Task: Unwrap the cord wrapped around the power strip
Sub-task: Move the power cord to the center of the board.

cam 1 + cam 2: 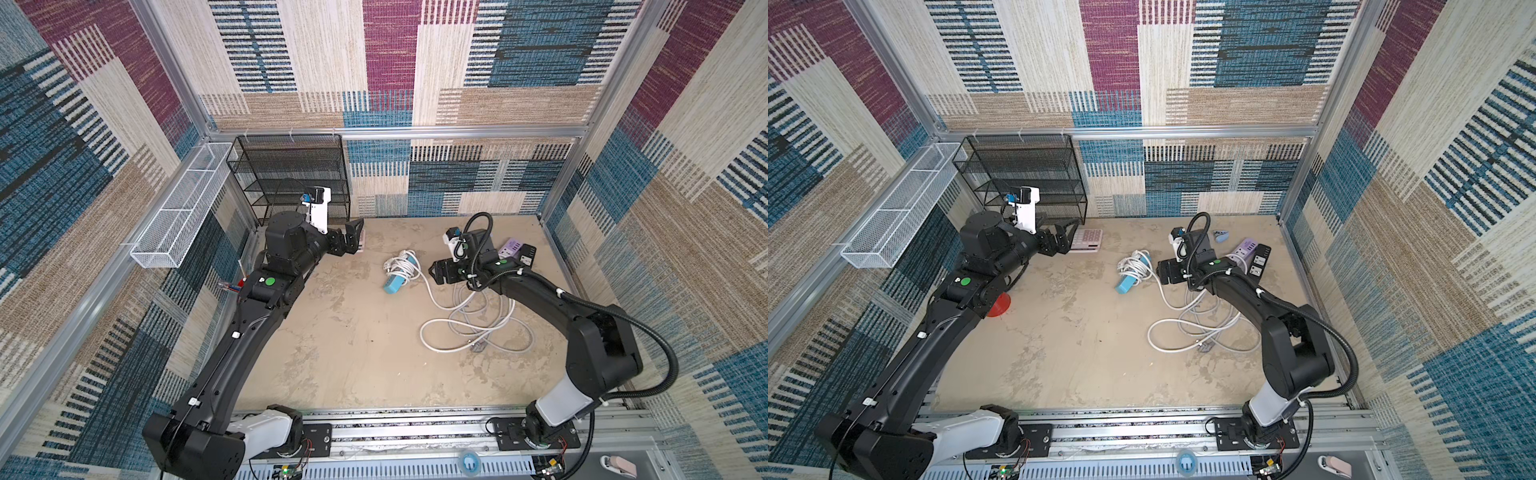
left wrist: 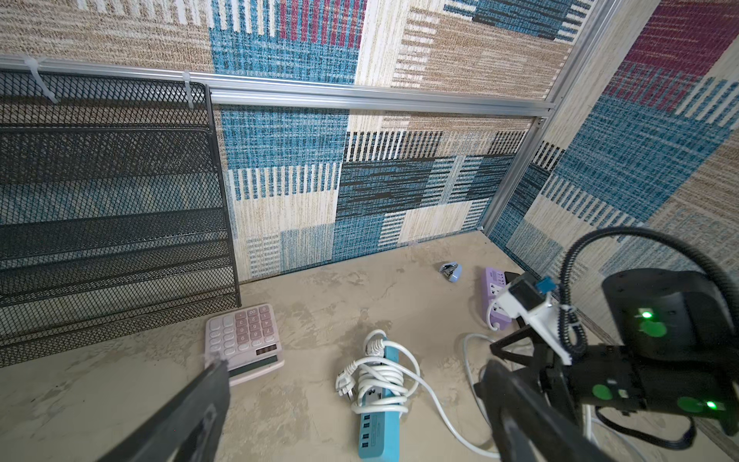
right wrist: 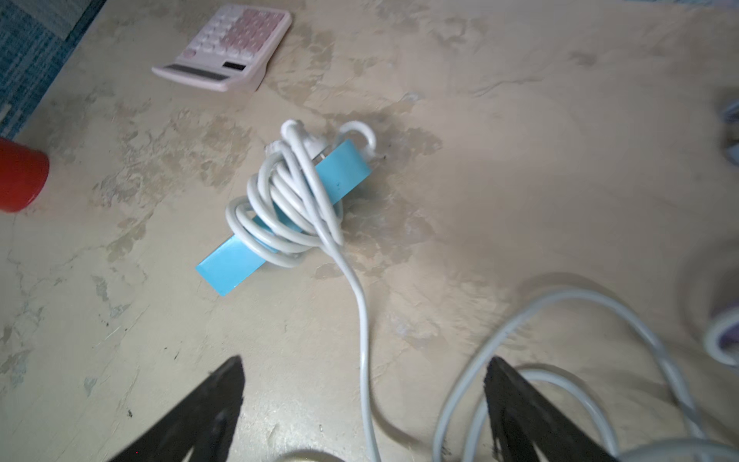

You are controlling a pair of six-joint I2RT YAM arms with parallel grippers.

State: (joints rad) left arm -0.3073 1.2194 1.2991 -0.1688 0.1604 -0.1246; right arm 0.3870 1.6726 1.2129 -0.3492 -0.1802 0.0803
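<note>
- Right fingers [image 3: 216, 400] are standing wide, empty, the cord [image 3: 288, 192] off the power strip [image 3: 230, 268] trailing between them.
- Left fingers [image 2: 192, 408] are standing wide high above the table.
- Loose cables [image 1: 467, 316] are crowding the tabletop's right edge.

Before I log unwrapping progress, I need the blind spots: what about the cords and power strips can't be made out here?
- Right wrist view: how many turns of the white round cord circle the light blue plastic power strip; coils overlap.
- Both top views: part of the purple plastic power strip; the black right arm covers it.
- Right wrist view: where the loose pale cord loops end; blurred, cut by the edge.
</note>
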